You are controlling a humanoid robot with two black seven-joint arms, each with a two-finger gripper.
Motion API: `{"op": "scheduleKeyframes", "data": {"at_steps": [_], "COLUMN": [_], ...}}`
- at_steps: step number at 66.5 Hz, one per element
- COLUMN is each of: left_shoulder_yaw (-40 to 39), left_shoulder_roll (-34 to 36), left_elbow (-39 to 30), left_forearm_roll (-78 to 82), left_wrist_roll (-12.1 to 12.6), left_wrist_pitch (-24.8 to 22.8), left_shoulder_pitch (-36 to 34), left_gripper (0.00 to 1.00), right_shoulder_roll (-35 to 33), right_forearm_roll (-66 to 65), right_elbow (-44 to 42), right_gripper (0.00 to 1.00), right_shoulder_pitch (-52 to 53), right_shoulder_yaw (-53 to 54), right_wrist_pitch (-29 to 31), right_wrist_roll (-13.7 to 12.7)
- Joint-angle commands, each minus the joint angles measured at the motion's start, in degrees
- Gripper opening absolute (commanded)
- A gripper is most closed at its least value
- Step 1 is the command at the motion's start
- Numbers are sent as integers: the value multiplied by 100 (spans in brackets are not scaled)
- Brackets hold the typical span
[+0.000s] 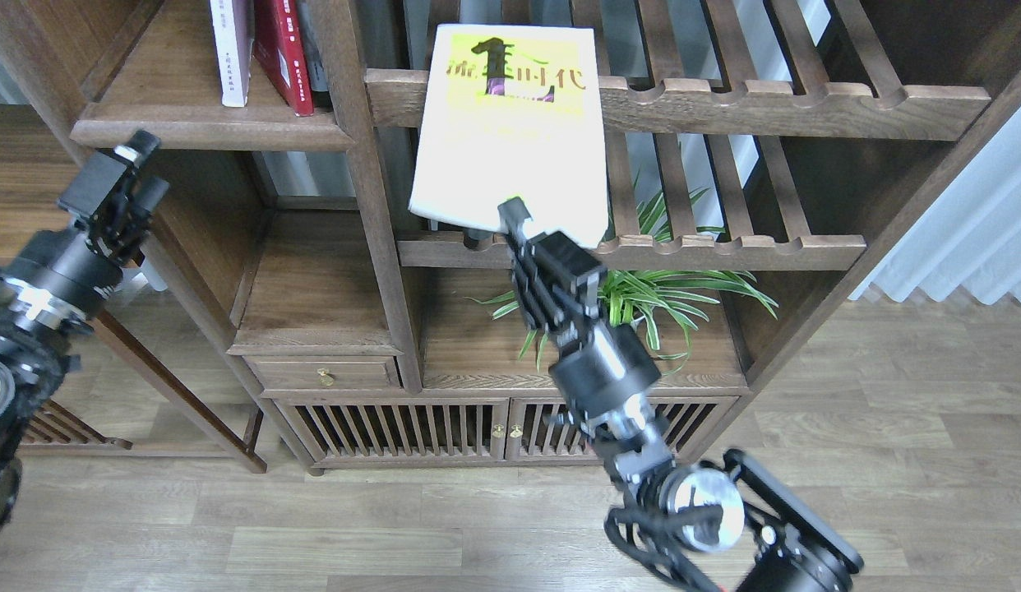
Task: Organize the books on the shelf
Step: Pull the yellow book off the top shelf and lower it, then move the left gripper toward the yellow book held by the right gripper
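Nearest, right gripper [517, 215] pinching the bottom edge of a white and yellow paperback book [510, 136] — held up against the slatted rack [724, 242]. Left gripper [120, 177] idle, fingers possibly apart, hard to tell. Farther: dark-brown solid shelf board [173, 115] with three upright books [264, 49]. Thin edge grip — could slip or snag on rails.

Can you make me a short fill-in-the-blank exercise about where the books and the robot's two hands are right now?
1. The right hand grips the white and yellow paperback book at its ____ edge.
2. On the solid dark-brown wooden shelf board stand a pale white book, a ____ book and a grey book.
3. The left hand holds ____.
4. Below the slatted rack grows a striped green ____.

Missing words: bottom; red; nothing; plant
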Motion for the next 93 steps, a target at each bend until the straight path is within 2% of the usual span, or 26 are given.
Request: {"op": "scheduleKeyframes", "data": {"at_steps": [1, 5, 7, 8, 29, 34, 52, 57, 65, 80, 88, 93], "left_shoulder_yaw": [831, 1034, 1096, 1088, 1122, 1158, 1325, 1325, 1334, 1325, 1325, 1325], "left_shoulder_roll": [324, 474, 562, 658, 835, 835, 650, 475, 448, 431, 413, 466], "left_elbow": [-147, -191, -218, -244, -780, -947, -1439, -1509, -1641, -1852, -1923, -1975], "left_forearm_roll": [-2094, -2880, -3222, -3545, -4076, -4094, -4094, -4146, -4331, -4471, -4621, -4674], "left_wrist_roll": [245, 377, 526, 725, 725, 725, 725, 725, 725, 725, 725, 725], "left_wrist_pitch": [0, 0, 0, 0, 5, 189, 1349, 1867, 2132, 3019, 3318, 3748], "left_shoulder_pitch": [36, 36, 28, 10, 45, 45, -43, -34, -43, -210, -403, -561], "left_gripper": [96, 96, 96, 96, 96, 96, 95, 95, 95, 95, 95, 95], "right_shoulder_roll": [-132, -141, -150, -158, -70, -71, -71, -70, -115, -132, -150, -167], "right_forearm_roll": [-123, -246, -299, -360, -651, -651, -651, -651, -651, -659, -668, -668], "right_elbow": [-9, -9, -9, -9, -26, -35, -35, -35, -53, -123, -149, -149], "right_gripper": [11, 10, 10, 9, 9, 9, 9, 9, 9, 9, 9, 9], "right_shoulder_pitch": [-254, -342, -394, -482, -711, -685, -632, -641, -641, -597, -597, -588], "right_shoulder_yaw": [-81, -81, -90, -116, -459, -459, -468, -468, -485, -758, -819, -819], "right_wrist_pitch": [232, 293, 337, 381, 434, 434, 443, 443, 443, 443, 443, 443], "right_wrist_roll": [-35, -44, -53, -88, -123, -132, -123, -132, -132, -141, -150, -150]}}
